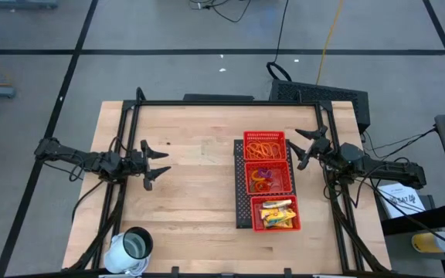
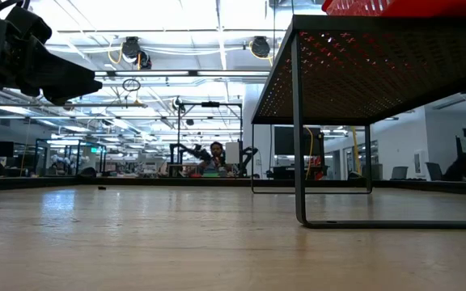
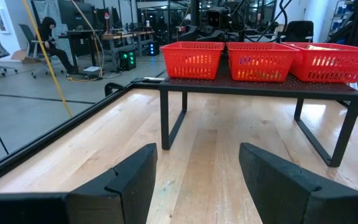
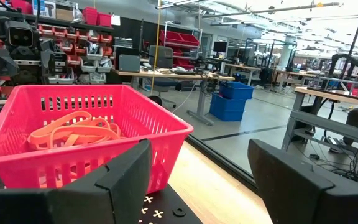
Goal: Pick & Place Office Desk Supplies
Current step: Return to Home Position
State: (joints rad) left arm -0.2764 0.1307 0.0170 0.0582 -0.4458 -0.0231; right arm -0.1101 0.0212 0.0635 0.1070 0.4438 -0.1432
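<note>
Lying in end red bin [image 1: 246, 147], orange rubber bands [image 1: 266, 147] elongated left-to-right, left end effector [image 1: 166, 162] released, right end effector [image 1: 300, 149] released

Robotics lab, open floor: black tape lines [image 1: 207, 51] on concrete, rows of workbenches [image 4: 166, 73], racks of red parts bins [image 4: 95, 15], another arm rig [image 2: 186, 152], ceiling strip lights [image 2: 176, 34].

The high camera looks straight down over the whole table [image 1: 191, 193]. The low one sits at tabletop height, looking level across it. Both wrist cameras look forward, sharing the red bins [image 3: 261, 61].
</note>
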